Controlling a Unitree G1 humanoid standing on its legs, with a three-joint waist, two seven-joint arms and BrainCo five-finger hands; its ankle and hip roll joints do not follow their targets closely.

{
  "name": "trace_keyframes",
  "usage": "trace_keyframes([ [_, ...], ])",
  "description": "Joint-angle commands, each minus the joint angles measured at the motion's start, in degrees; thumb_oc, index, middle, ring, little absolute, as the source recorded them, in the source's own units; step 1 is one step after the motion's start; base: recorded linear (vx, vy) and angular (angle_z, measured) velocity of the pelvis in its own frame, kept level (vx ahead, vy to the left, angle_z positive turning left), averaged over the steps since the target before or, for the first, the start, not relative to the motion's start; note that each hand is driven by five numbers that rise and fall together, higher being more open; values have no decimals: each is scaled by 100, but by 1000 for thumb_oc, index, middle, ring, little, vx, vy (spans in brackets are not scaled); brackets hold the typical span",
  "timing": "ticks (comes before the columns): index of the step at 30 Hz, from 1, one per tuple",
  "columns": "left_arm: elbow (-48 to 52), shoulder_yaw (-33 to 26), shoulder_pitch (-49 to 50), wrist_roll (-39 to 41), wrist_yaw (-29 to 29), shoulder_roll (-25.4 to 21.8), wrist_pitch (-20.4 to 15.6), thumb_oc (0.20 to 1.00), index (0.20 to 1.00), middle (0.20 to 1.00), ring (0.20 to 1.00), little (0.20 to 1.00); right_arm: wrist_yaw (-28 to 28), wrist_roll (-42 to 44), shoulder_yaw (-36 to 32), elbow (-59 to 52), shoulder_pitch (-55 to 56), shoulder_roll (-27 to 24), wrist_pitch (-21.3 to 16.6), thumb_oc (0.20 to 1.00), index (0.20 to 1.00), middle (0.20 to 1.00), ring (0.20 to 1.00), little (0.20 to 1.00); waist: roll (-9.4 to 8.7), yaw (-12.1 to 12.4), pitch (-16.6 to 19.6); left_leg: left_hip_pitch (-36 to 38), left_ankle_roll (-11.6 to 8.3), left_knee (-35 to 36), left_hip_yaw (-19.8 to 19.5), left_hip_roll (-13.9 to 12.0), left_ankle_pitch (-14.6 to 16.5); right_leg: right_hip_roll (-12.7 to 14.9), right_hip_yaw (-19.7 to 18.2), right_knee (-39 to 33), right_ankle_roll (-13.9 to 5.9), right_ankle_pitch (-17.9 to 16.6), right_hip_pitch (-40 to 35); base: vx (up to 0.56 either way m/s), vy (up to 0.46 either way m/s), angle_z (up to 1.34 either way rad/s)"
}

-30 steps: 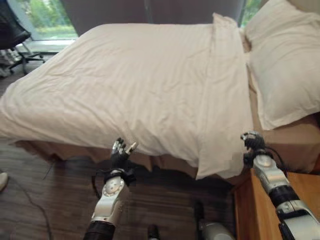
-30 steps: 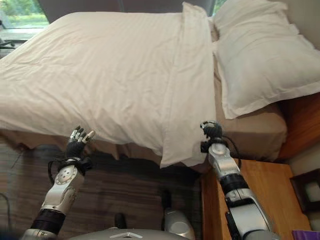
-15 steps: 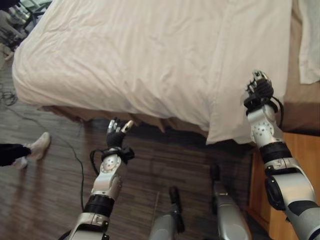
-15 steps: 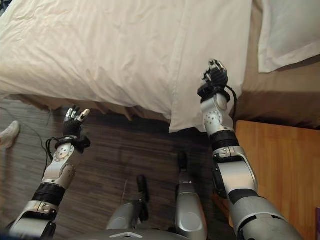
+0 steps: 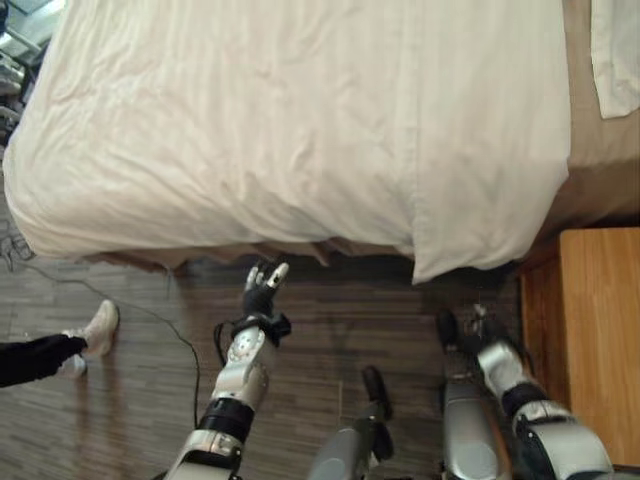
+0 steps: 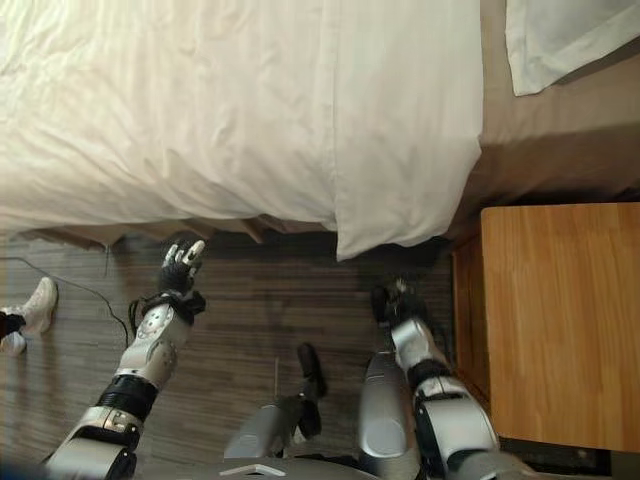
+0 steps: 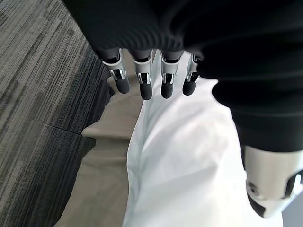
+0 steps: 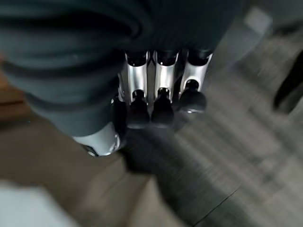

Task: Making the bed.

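Both head eyes look steeply down on the white rumpled duvet [image 5: 300,120] and dark wood-plank floor [image 6: 250,330], while each wrist camera peers closely past its own fingertips.

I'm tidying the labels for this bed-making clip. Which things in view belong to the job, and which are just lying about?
Part of the job:
- white duvet, spread over the bed, its corner hanging over the side
- pillow at the head end
- tan bed base
- left hand, open, below the duvet's edge
- right hand, fingers curled, empty, low over the floor

Just lying about:
- wooden nightstand
- a person's shoe
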State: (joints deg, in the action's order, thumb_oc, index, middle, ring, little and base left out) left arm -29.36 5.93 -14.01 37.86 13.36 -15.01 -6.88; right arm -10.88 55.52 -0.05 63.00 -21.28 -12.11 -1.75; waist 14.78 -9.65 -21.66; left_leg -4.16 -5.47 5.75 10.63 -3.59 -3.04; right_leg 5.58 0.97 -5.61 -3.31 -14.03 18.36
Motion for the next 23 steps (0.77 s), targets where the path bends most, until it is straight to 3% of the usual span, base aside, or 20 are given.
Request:
trace_keyframes([
  [1,211,-206,3,17,-52,-276,-143,1000,1000,1000,1000,1000,146,-1279,-187,300,117,82,280,200,200,200,200,200,-312,-63,318,134,-161,-75,-49,-71,286,663,-197,61,-731,794,-441,61,38,13],
  [2,229,-205,25,13,-47,-269,-134,1000,1000,1000,1000,1000,150,-1300,-191,298,132,80,283,200,200,200,200,200,-312,-75,298,168,-160,-75,-54,-69,291,667,-190,61,-733,803,-479,50,24,13],
  [3,265,-240,53,-4,-38,-263,-126,1000,1000,1000,1000,1000,162,-1633,-154,276,302,-21,318,598,598,598,598,598,-405,-93,335,246,-156,-75,-41,-73,315,673,-161,61,-729,801,-552,51,15,7],
  [4,390,-250,175,-71,-46,-227,-102,1000,1000,1000,1000,1000,174,-2078,-30,184,497,-111,352,598,598,598,598,598,-519,-115,382,371,-147,-75,-41,-85,344,669,-130,61,-729,818,-671,58,34,-10],
  [5,435,-239,235,-117,-56,-166,-76,1000,1000,1000,1000,1000,232,-2564,170,107,614,-200,437,1000,1000,1000,1000,1000,-627,-116,430,465,-140,-75,-39,-101,363,656,-107,61,-723,826,-752,78,17,-8],
  [6,499,-212,348,-199,-59,-102,-41,1000,1000,1000,1000,1000,250,-2837,263,-18,793,-223,449,1000,1000,1000,1000,1000,-749,-132,490,595,-119,-75,-30,-112,402,639,-98,61,-726,844,-865,64,47,-4],
  [7,712,-227,554,-323,-71,-31,-7,1000,1000,1000,1000,1000,316,-3704,667,-457,1052,-371,474,1000,1000,1000,1000,1000,-950,-114,617,752,-99,-75,-24,-132,430,591,-115,61,-719,851,-997,58,27,0],
  [8,731,-228,580,-329,-66,-28,1,1000,1000,1000,1000,1000,313,-3715,671,-474,1075,-368,480,1000,1000,1000,1000,1000,-952,-120,618,768,-99,-75,-23,-132,435,591,-115,61,-720,856,-1013,45,53,-8],
  [9,1064,-234,801,-559,-27,51,-6,1000,1000,1000,1000,1000,340,-4359,986,-1089,1272,-451,418,1000,1000,1000,1000,1000,-1149,-76,773,895,-76,-75,-33,-153,460,550,-97,61,-715,863,-1149,22,23,-12],
  [11,1299,-240,996,-724,-22,73,38,1000,1000,1000,1000,1000,396,-4643,1130,-1597,1476,-495,436,1000,1000,1000,1000,1000,-1241,-65,848,948,-66,-75,-50,-165,468,540,-88,61,-717,873,-1220,11,11,-5],
  [12,1691,-301,1216,-937,-2,43,66,1000,1000,1000,1000,1000,366,-4813,1176,-2141,1633,-491,331,1000,1000,1000,1000,1000,-1385,-23,1003,1008,-50,-75,-102,-188,480,517,-58,61,-718,875,-1312,0,0,0],
  [18,2300,-327,1801,-1653,9,-112,198,1000,1000,1000,1000,1000,348,-5743,1462,-3635,1711,-774,146,1000,1000,1000,1000,1000,-1667,96,1314,1232,8,-75,-215,-197,549,493,3,93,-723,928,-1628,7,39,5],
  [23,2463,-60,2026,-2021,-101,-146,310,1000,1000,1000,1000,1000,418,-5960,1622,-4102,1702,-772,116,1000,1000,1000,1000,1000,-1773,133,1475,1368,78,-75,-225,-149,607,526,8,95,-759,923,-1762,-9,54,2],
])
